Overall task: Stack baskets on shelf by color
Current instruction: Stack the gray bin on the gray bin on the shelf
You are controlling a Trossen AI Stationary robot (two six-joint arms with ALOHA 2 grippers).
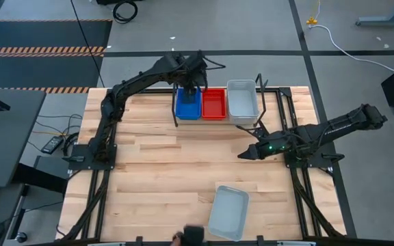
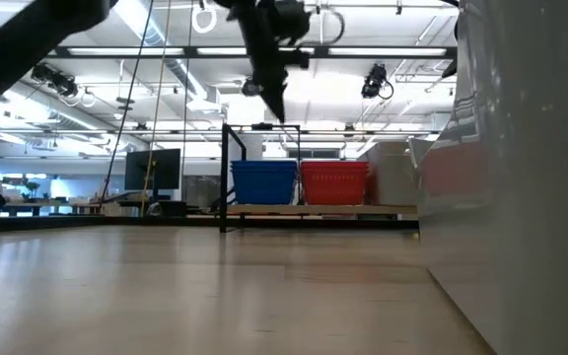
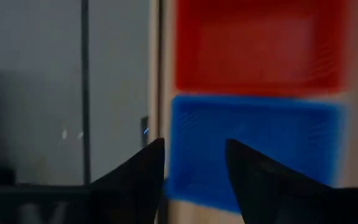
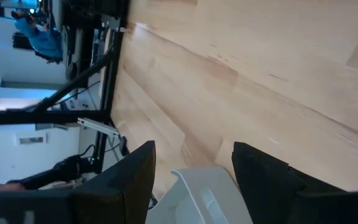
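Blue basket (image 1: pixel 188 104) under left hand (image 1: pixel 191 91) (fingers apart), overhead only: grey basket (image 1: pixel 228 212)

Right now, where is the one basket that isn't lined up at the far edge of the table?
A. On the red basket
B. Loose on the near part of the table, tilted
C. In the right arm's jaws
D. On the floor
B: the high view shows a grey-white basket lying alone and askew near the table's near edge, apart from the blue basket, red basket and grey-white basket at the far edge.

three baskets (image 1: pixel 214 103) abreast on shelf (image 1: pixel 272 92), fourth basket (image 1: pixel 228 212) opposite
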